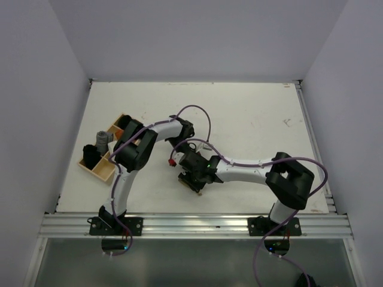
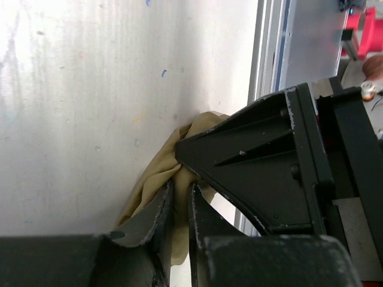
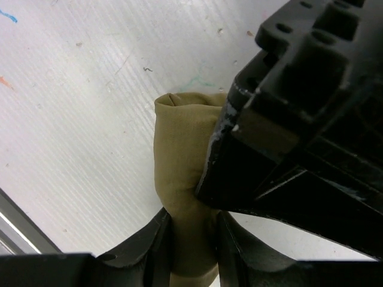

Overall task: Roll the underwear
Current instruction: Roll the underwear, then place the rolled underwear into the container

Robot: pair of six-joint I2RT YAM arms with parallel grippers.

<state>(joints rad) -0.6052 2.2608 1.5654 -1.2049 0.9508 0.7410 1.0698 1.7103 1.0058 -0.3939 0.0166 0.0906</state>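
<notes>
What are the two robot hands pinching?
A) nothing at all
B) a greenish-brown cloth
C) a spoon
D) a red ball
B: the left gripper and the right gripper each have the olive-khaki underwear caught between their fingers.

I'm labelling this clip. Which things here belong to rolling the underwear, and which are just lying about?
Part of the job:
- underwear
- left gripper and right gripper, both pinching it

Lying about:
- wooden tray at the left of the table
- black roll and grey roll in the tray
</notes>
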